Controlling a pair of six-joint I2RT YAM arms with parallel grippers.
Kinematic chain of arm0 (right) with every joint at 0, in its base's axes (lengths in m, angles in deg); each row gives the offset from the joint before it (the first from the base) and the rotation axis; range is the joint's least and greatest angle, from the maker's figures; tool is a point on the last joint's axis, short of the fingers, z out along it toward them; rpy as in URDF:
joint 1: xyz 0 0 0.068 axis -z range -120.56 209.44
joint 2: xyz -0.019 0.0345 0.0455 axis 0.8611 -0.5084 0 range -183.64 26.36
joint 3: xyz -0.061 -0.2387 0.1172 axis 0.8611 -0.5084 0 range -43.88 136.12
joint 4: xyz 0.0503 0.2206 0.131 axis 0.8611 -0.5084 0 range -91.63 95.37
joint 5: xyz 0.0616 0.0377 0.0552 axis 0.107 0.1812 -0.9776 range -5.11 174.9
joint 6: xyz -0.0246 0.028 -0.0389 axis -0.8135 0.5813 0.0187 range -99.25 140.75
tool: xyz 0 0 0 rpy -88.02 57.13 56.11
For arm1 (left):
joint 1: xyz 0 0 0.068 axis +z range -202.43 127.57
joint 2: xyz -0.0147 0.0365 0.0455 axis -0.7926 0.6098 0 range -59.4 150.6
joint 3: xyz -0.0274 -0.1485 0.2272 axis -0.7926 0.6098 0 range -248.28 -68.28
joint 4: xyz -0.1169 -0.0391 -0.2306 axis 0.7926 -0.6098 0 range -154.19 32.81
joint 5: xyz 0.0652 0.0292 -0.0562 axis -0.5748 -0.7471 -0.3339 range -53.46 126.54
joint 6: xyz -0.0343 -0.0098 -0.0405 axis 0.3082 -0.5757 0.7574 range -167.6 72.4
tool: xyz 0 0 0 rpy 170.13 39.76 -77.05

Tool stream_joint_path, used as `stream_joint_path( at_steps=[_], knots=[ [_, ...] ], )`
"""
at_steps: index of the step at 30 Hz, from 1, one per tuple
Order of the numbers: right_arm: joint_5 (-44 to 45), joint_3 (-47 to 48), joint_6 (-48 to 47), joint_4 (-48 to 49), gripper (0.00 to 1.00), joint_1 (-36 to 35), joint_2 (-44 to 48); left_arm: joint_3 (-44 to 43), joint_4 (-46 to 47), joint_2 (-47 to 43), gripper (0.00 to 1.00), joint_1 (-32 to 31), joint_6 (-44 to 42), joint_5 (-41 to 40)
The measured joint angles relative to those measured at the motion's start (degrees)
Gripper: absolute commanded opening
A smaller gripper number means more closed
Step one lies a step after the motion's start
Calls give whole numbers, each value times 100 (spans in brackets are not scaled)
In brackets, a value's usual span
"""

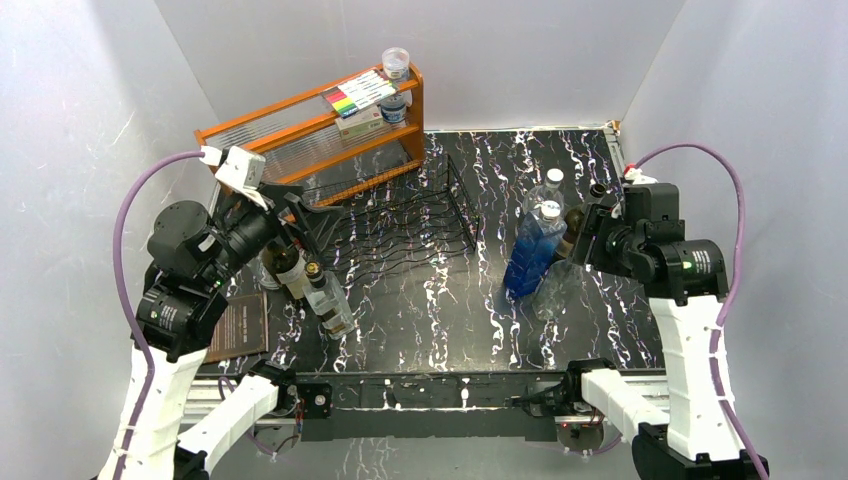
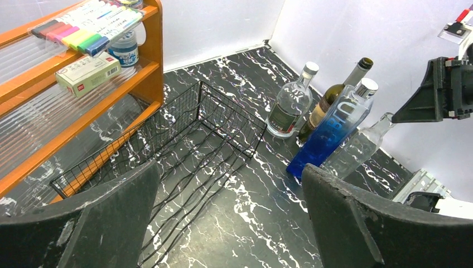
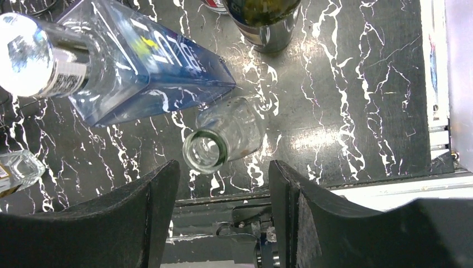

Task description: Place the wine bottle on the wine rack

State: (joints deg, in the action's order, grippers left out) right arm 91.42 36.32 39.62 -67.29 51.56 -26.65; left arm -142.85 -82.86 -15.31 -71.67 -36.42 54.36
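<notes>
So far nothing is done: the rack (image 1: 400, 225) is empty, and the wine bottle (image 2: 322, 109) stands at 3 o'clock from it. Over a clear bottle (image 3: 220, 139) the right gripper (image 3: 223, 167) hangs half open, holding nothing. At the other side the left gripper (image 2: 228, 173) is wide open and empty. Grasping and placing are left. I count one rack and six bottles (image 1: 330, 305): four at 3 o'clock, two at 8.

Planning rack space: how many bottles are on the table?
6. Right side: white-capped clear bottle, wine bottle, blue bottle, open clear bottle. By the left arm: dark bottle, another clear bottle. Others may hide under that arm.
</notes>
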Motion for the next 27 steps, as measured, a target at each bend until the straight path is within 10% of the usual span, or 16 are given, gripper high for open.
stream_joint_path(
  at_steps=[27],
  knots=[
    [20,-621,-111,551,49,-90,-282,-2,-13,120,98,0,74,-22]
  ],
)
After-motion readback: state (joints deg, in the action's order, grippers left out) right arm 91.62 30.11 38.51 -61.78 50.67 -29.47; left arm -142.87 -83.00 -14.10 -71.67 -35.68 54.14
